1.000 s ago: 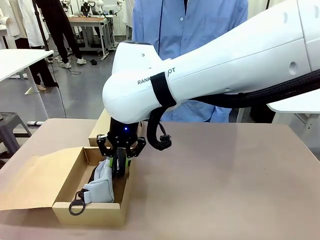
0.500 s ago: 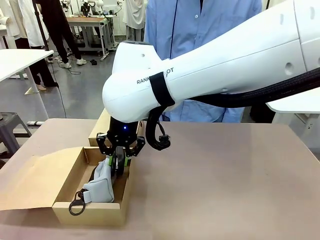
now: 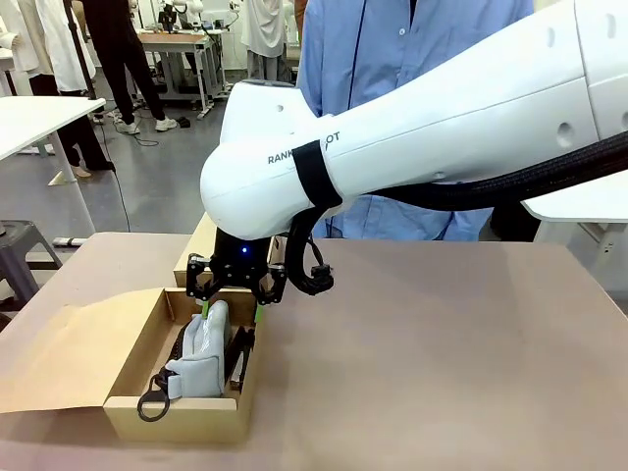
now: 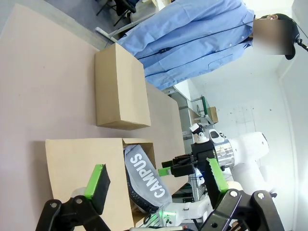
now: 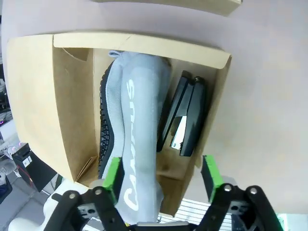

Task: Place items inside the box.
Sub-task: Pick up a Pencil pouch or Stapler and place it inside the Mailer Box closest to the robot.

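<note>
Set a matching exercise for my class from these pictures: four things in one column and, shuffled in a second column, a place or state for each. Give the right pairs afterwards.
Column 1
1. light blue pouch
2. black stapler
3. closed cardboard box
4. right hand

Column 2
A. open, above the open box
B. on the table, outside the open box
C. in the open box, with white lettering on it
D. in the open box, between the pouch and a side wall

Pairs: 1-C, 2-D, 3-B, 4-A
</note>
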Tool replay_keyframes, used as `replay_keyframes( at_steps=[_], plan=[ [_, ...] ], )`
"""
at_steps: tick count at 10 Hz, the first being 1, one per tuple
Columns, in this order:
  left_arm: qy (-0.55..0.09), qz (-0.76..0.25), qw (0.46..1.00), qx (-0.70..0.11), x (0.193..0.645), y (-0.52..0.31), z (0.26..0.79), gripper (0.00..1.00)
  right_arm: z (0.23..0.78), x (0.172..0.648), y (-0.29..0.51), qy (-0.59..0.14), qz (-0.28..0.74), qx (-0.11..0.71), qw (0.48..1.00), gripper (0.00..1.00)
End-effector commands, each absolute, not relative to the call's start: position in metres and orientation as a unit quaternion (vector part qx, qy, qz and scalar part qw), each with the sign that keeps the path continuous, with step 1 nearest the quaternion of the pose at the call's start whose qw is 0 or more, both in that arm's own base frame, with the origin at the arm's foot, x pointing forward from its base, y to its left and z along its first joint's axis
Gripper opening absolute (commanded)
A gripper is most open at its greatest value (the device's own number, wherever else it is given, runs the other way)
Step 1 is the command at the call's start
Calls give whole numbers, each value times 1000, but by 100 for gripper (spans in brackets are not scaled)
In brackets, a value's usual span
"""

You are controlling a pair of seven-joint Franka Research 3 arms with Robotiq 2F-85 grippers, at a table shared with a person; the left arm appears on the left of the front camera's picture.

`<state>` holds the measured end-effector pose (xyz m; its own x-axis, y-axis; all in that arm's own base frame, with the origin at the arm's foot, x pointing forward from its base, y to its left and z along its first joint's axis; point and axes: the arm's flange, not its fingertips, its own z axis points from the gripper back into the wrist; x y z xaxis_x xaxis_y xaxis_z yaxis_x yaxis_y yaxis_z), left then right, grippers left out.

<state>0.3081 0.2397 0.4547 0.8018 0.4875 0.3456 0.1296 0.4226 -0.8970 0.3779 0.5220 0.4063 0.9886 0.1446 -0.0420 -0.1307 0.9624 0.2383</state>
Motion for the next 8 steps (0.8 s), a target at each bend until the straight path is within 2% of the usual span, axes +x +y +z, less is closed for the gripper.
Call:
replay_keyframes(
  at_steps=[1, 6, 8],
  plan=[
    [-303, 107, 785, -530, 309, 239, 456, 100, 407, 377, 528, 27, 51, 125, 990, 100],
    [-303, 107, 785, -530, 309, 239, 456, 100, 421, 385, 503, 22, 49, 133, 990, 100],
    [-303, 107, 785, -530, 309, 239, 456, 100, 471, 401, 399, 93, 81, 199, 972, 100]
  ],
)
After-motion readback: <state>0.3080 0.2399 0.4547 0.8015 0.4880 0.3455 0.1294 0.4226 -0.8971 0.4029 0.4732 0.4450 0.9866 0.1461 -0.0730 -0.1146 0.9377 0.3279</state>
